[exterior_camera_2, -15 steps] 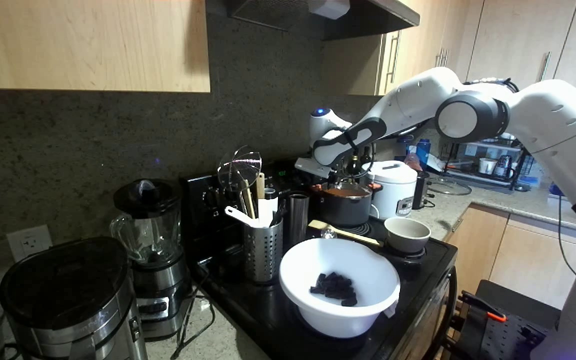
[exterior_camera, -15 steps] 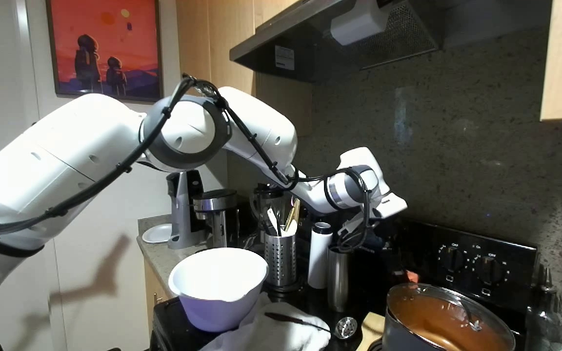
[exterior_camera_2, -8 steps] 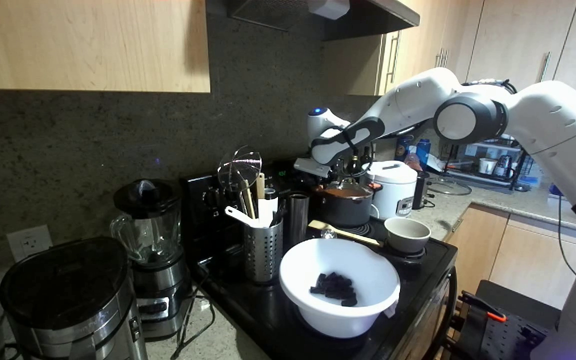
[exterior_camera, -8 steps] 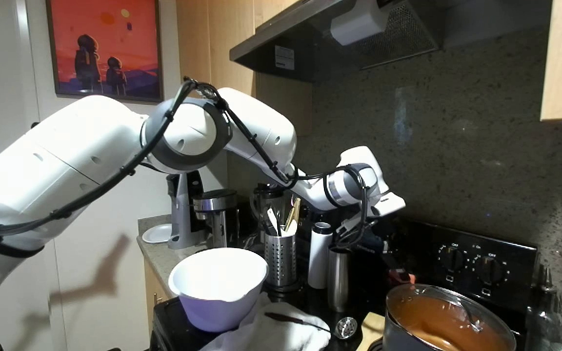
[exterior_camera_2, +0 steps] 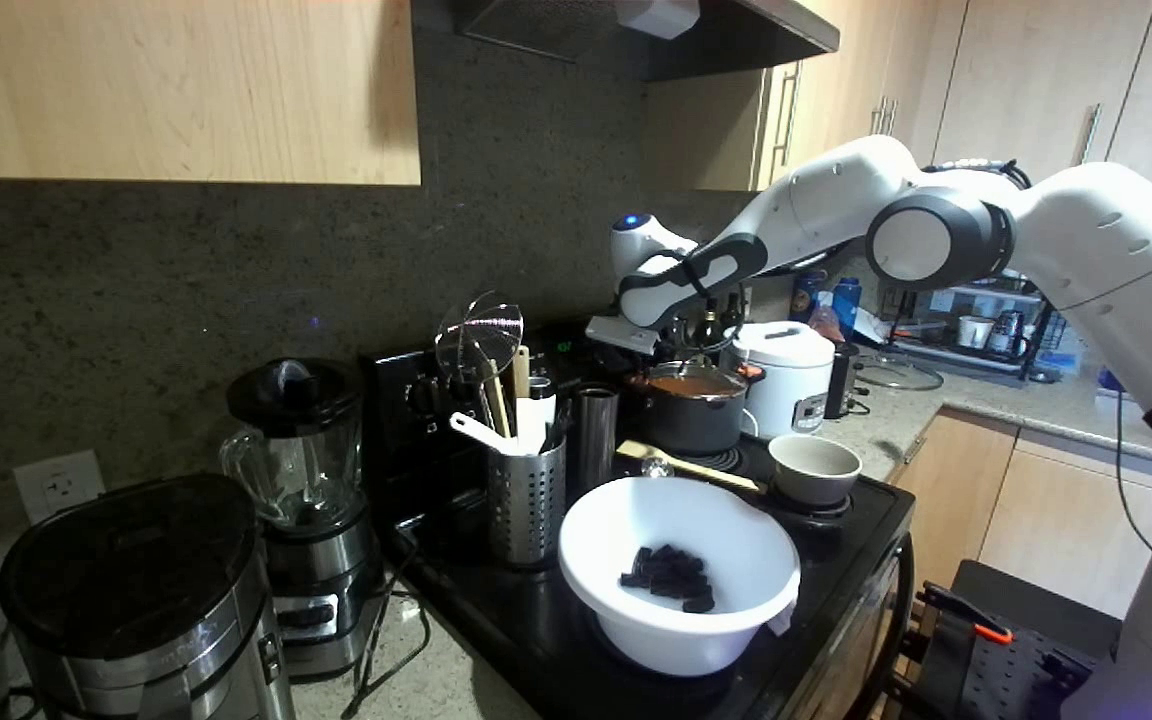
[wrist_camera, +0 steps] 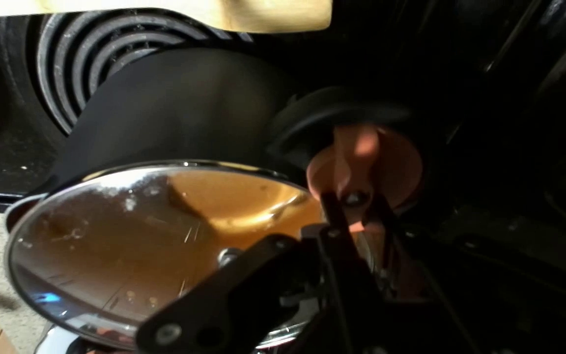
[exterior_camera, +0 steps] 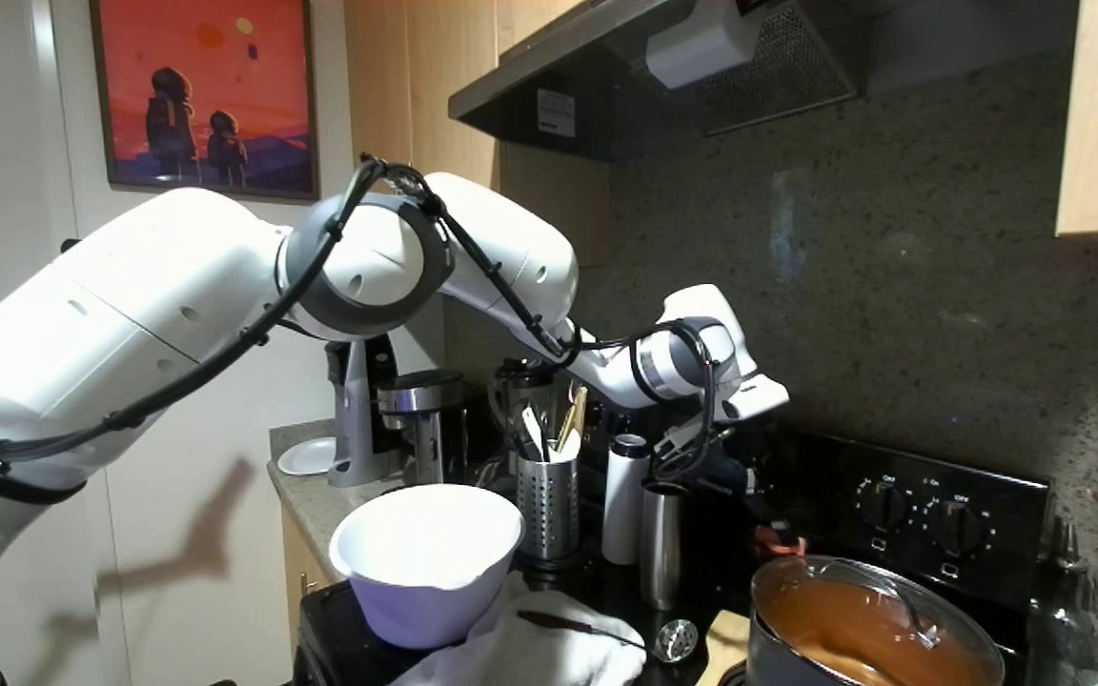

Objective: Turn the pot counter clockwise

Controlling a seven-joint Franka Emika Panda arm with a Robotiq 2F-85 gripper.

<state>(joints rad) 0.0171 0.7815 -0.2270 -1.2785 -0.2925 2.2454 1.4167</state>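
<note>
Orange handle pinched in its jaws, our gripper is closed and holding; we judge the grasp made and the counter-clockwise turn yet to finish, though how much of it is done we cannot tell. Beside and below the gripper, the dark pot stands on the stove, held by that handle near its rim.
</note>
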